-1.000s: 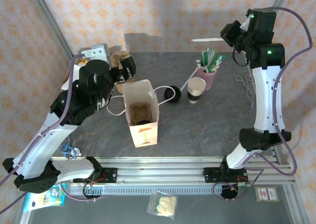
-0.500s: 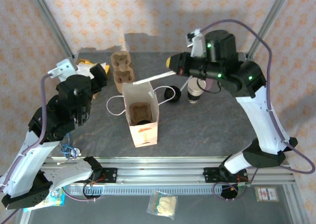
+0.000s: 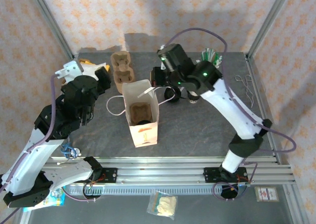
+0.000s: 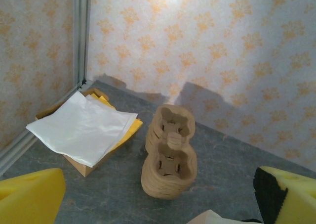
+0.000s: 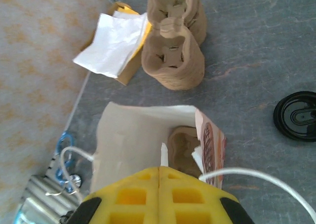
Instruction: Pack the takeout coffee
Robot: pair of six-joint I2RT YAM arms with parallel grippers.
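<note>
Your right gripper (image 5: 159, 179), at the lower centre of its wrist view, has its yellow fingers pressed together on a thin white straw (image 5: 163, 157). It hovers over the open paper bag (image 5: 133, 135), which has a brown tray (image 5: 182, 145) inside. In the top view, the takeout coffee (image 3: 193, 97) stands just right of centre, mostly hidden behind the right arm (image 3: 232, 105). Between cup and bag, a black lid (image 5: 296, 116) lies flat on the table (image 3: 197, 130). Your left gripper (image 4: 158, 201) is wide open and empty. It faces a stack of pulp trays (image 4: 168, 157), with napkins (image 4: 81, 127) to the left.
</note>
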